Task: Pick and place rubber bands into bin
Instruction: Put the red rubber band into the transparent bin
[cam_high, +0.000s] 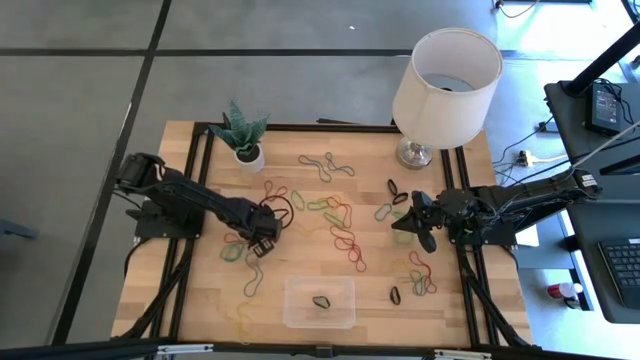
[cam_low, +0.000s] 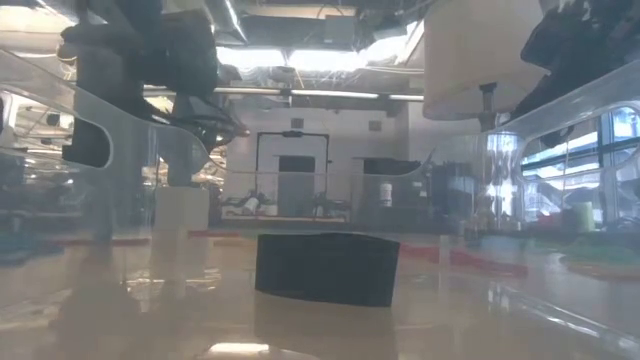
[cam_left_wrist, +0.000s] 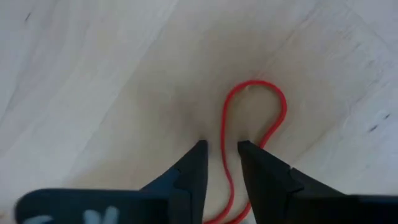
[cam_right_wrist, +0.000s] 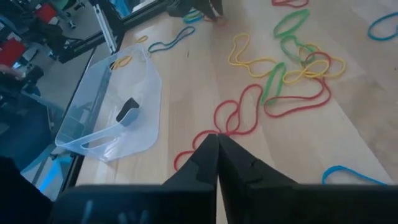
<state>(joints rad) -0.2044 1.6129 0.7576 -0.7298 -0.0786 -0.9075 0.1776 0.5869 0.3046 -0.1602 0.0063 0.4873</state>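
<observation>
Rubber bands (cam_high: 335, 215) lie scattered over a pale wooden bench (cam_high: 190, 290) with a grey floor around it.

The left gripper (cam_left_wrist: 222, 151) sits low over the left-centre of the bench, jaws slightly apart astride a red band (cam_left_wrist: 255, 118) lying flat, not yet clenched on it. Front centre, the clear bin (cam_high: 319, 301) holds one black band (cam_high: 321, 301), with bare wood beside it. A plant (cam_high: 241, 135) and lamp (cam_high: 445, 80) stand at the back edge. The right gripper (cam_right_wrist: 217, 149) hovers right of centre, jaws pressed together, empty.
</observation>
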